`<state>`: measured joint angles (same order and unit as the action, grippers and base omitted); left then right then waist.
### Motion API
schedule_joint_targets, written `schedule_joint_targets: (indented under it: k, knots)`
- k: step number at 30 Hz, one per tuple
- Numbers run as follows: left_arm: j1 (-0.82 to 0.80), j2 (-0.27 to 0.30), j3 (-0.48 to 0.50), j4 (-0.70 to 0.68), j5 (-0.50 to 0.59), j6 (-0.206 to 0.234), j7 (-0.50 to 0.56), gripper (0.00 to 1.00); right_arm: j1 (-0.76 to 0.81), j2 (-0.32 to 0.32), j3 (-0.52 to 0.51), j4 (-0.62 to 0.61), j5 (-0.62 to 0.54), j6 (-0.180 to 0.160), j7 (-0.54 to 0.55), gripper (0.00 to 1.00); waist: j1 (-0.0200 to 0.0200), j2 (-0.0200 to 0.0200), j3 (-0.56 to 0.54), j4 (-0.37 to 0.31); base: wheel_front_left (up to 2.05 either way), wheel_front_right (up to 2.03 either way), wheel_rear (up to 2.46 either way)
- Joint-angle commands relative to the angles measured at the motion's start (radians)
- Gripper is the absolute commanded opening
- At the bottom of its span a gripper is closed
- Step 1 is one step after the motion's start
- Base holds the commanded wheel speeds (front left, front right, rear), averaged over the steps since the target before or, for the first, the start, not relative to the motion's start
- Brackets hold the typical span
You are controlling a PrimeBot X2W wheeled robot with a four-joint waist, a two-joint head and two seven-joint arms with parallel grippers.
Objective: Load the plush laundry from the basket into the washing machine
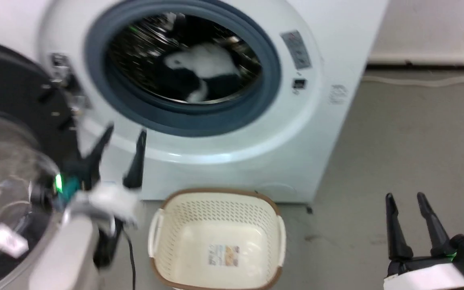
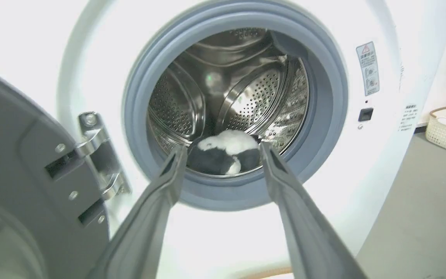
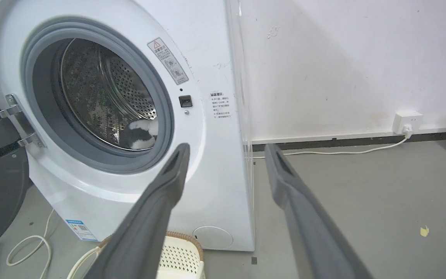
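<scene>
The left gripper [image 1: 124,135] is made up of two long, black, tapering fingers [image 1: 136,161] set into a white housing [image 1: 111,199], which is blurred in the head view. A small bright green light [image 1: 59,183] and a teal part [image 1: 69,189] are seen at that housing's left side, a pale grey rounded forearm [image 1: 69,249] is joined on its near side, and a thin black cable [image 1: 132,262] is run down the forearm's right. The right gripper [image 1: 405,196] is built alike: black tapered fingers, black knuckle blocks [image 1: 401,253], a white boxy casing [image 1: 429,278], a green glint [image 1: 452,254]. In the wrist views the fingers [image 2: 149,217] are shown matte dark grey, each with a long shallow recess near the tip.
</scene>
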<state>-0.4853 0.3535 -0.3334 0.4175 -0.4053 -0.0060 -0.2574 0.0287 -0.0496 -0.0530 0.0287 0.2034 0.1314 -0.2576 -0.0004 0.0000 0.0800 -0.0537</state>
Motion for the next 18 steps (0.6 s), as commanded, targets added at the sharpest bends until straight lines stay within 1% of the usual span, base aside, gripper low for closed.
schedule_joint_targets:
  k: [1, 3, 8, 11, 15, 18]
  knots:
    - [0.082, -0.014, 0.017, -0.038, 0.004, 0.023, -0.004, 1.00, 0.018, -0.001, 0.007, 0.006, 0.003, -0.001, -0.004, 1.00, 0.0004, 0.0000, -0.078, 0.074, 0.00, 0.00, 0.00]
    - [0.167, -0.031, 0.040, -0.087, -0.004, 0.043, -0.004, 1.00, 0.028, -0.001, 0.012, 0.005, 0.001, -0.001, -0.004, 1.00, 0.0004, 0.0000, -0.088, 0.089, 0.00, 0.00, 0.00]
    - [0.340, -0.073, 0.092, -0.189, 0.001, 0.076, -0.004, 1.00, 0.047, -0.001, 0.015, 0.005, -0.002, -0.001, -0.004, 1.00, 0.0004, 0.0000, -0.102, 0.114, 0.00, 0.00, 0.00]
    - [0.416, -0.106, 0.124, -0.244, 0.020, 0.084, -0.004, 1.00, 0.057, -0.001, 0.014, 0.010, -0.009, -0.001, -0.004, 1.00, 0.0004, 0.0000, -0.108, 0.123, 0.00, 0.00, 0.00]
    - [0.480, -0.135, 0.143, -0.302, 0.070, 0.070, -0.004, 1.00, 0.071, -0.001, 0.012, 0.026, -0.042, -0.001, -0.004, 1.00, 0.0004, 0.0000, -0.113, 0.128, 0.00, 0.00, 0.00]
    - [0.507, -0.144, 0.133, -0.304, 0.112, 0.043, -0.004, 1.00, 0.075, -0.001, 0.005, 0.035, -0.042, -0.001, -0.004, 1.00, 0.0004, 0.0000, -0.114, 0.130, 0.00, 0.00, 0.00]
